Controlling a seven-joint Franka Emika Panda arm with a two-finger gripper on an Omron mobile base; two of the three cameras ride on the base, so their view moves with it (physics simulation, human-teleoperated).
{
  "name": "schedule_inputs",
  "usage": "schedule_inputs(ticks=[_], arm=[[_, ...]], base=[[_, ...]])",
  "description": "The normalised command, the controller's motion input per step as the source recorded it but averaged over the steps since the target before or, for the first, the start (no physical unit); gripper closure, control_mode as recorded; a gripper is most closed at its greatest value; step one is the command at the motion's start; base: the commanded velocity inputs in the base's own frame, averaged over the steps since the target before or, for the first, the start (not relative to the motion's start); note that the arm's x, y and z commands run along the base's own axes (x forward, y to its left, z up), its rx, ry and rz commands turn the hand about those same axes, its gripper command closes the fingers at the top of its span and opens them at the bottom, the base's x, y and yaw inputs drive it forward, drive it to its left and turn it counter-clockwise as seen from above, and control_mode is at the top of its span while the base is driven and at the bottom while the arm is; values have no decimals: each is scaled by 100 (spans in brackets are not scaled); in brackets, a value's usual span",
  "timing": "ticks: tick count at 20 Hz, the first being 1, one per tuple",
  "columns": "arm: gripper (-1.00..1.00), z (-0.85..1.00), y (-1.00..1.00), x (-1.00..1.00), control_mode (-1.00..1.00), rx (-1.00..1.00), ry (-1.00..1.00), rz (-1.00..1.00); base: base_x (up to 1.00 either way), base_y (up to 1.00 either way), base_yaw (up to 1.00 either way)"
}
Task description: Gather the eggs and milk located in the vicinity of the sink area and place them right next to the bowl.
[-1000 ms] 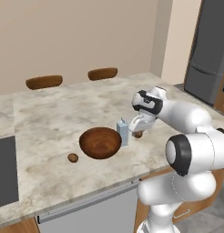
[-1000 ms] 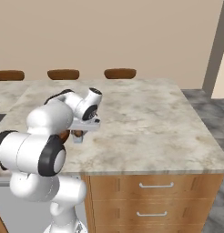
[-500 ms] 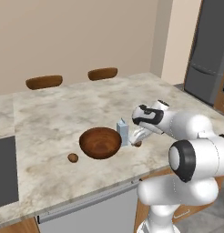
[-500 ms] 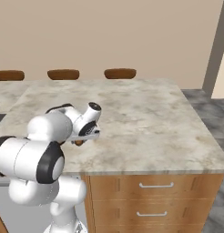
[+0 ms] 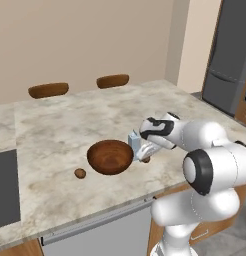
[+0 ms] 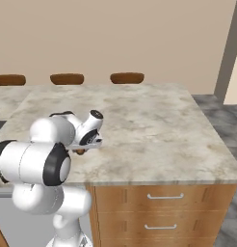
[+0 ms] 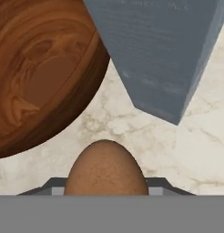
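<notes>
**Brown egg pinched beside the bowl**

Brown and speckled, one egg (image 7: 106,168) sits clamped between the fingertips of your gripper (image 5: 146,152), low over the marble counter (image 5: 70,120). You can see that same egg peeking out under the hand in the left base view, just right of the bowl. One milk carton (image 5: 134,143) stands upright just beside the gripper, close against the rim of the one wooden bowl (image 5: 110,156). Count two eggs in all: the second egg (image 5: 80,173) lies loose on the counter near the bowl's left side, apart from it. Beyond the counter's far edge you have three brown stool seats (image 5: 49,89).
</notes>
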Motion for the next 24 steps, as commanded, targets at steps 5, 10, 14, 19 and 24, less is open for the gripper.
schedule_inputs(ticks=[5, 10, 14, 19, 24], arm=[[100, -24, 23, 5, -100, 0, 0, 0], [100, -30, 0, 9, -100, 0, 0, 0], [100, -25, 0, 15, -100, 0, 0, 0], [100, -11, 9, 4, -100, 0, -2, 0], [100, 0, 5, -11, -100, 0, 0, 0]], base=[[0, 0, 0], [0, 0, 0], [0, 0, 0], [0, 0, 0], [0, 0, 0]])
